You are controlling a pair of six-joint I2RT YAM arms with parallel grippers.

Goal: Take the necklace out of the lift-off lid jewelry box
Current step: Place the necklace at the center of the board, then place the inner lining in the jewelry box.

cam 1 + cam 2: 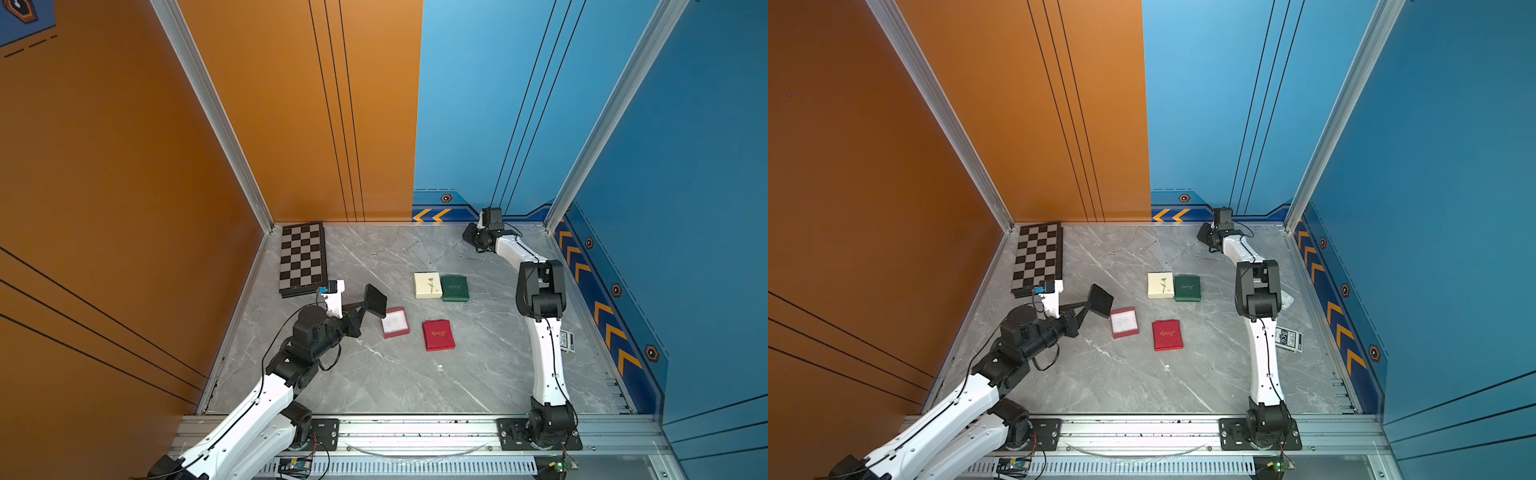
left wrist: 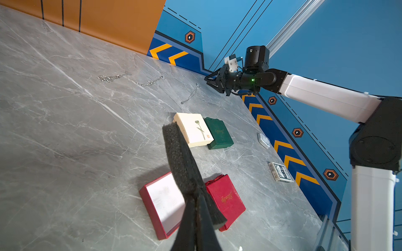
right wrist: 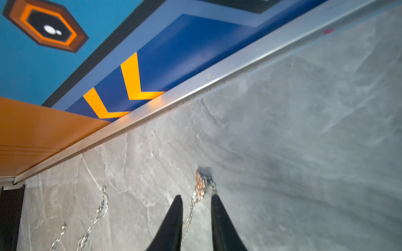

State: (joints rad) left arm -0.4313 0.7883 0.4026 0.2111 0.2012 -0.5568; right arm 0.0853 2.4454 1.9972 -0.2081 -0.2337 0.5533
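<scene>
The red jewelry box base (image 1: 397, 335) (image 2: 150, 208) lies open on the table with a bare white inside, and its red lid (image 1: 438, 334) (image 2: 226, 200) rests beside it. My left gripper (image 1: 365, 306) (image 2: 195, 202) is shut on a black foam pad (image 1: 376, 300) (image 2: 180, 156), tilted in the air above the base. Far back, my right gripper (image 1: 465, 237) (image 3: 196, 196) stands open low over the table. A thin necklace (image 3: 201, 184) (image 2: 191, 95) with a rose-gold piece lies on the marble between its fingers.
Two more chains (image 2: 113, 77) (image 2: 152, 81) lie on the table at the back. A cream box (image 1: 428, 285) and a green box (image 1: 455, 288) sit mid-table. A chessboard (image 1: 302, 258) is back left, and a card deck (image 1: 1288, 338) lies by the right wall.
</scene>
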